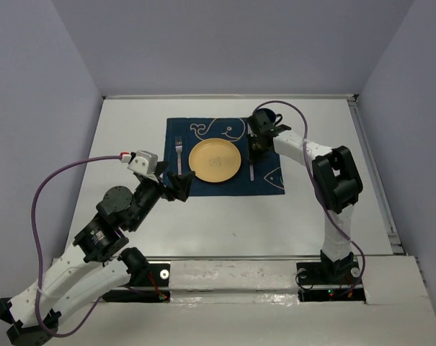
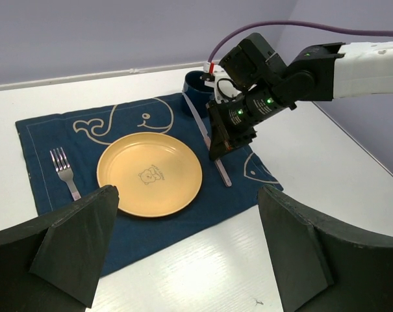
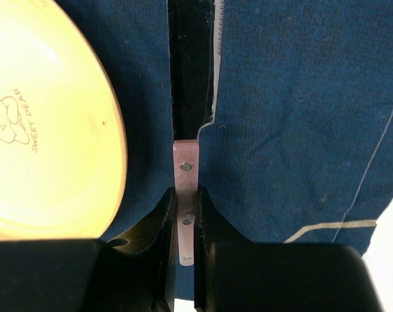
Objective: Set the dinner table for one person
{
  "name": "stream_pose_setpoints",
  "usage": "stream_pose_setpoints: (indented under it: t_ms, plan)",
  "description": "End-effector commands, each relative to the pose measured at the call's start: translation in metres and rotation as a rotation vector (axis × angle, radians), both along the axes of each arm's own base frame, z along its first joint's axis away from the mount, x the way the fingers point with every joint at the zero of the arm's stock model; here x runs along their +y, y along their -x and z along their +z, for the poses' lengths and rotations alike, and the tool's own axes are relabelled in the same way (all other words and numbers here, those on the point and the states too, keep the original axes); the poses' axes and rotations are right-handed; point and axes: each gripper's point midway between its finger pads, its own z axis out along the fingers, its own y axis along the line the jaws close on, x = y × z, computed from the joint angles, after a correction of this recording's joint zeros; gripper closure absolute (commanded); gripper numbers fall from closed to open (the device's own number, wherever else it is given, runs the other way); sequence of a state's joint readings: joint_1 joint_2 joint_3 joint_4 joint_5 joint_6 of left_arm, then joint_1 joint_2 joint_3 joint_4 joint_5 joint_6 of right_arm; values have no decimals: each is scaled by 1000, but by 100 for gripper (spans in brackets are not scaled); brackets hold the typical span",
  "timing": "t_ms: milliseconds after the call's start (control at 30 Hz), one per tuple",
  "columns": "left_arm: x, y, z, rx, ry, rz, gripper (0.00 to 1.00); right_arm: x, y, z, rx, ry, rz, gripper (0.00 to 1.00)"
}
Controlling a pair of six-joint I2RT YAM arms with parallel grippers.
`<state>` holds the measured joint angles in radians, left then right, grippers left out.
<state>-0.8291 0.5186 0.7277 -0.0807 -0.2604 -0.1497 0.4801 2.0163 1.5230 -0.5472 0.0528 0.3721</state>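
The right gripper (image 3: 185,205) is clamped on the handle of the knife (image 3: 186,166), which lies just right of the plate (image 1: 215,160) on the worktop's (image 1: 131,137) cloth (image 1: 268,184) with its blade pointing away from the arms; the left gripper (image 1: 181,185), spread wide and empty, hangs at the plate's near-left.

White arm links (image 1: 304,148), black joints (image 1: 336,180), purple cables (image 2: 300,23), small green lights (image 2: 269,101)

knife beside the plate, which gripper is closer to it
Right. The right gripper has its jaws around the knife handle, right of the plate. The left gripper hangs open at the cloth's near left corner, past the fork and plate.
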Motion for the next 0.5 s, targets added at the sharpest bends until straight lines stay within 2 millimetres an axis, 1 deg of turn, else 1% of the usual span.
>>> stream_pose_setpoints:
  t_ms: [0,100,233,267,467]
  plan:
    - [0,1,7,-38,7,-11,1,10,-4,6,1,-5,22,100]
    - [0,2,7,-39,8,-12,1,11,-5,2,11,-2,25,99]
    - [1,1,8,-41,9,-9,1,10,-9,0,9,9,19,92]
    - [1,1,7,-40,8,-7,1,11,-10,1,9,9,19,88]
    - [1,1,7,-39,7,-4,1,12,-12,-6,20,14,10,79]
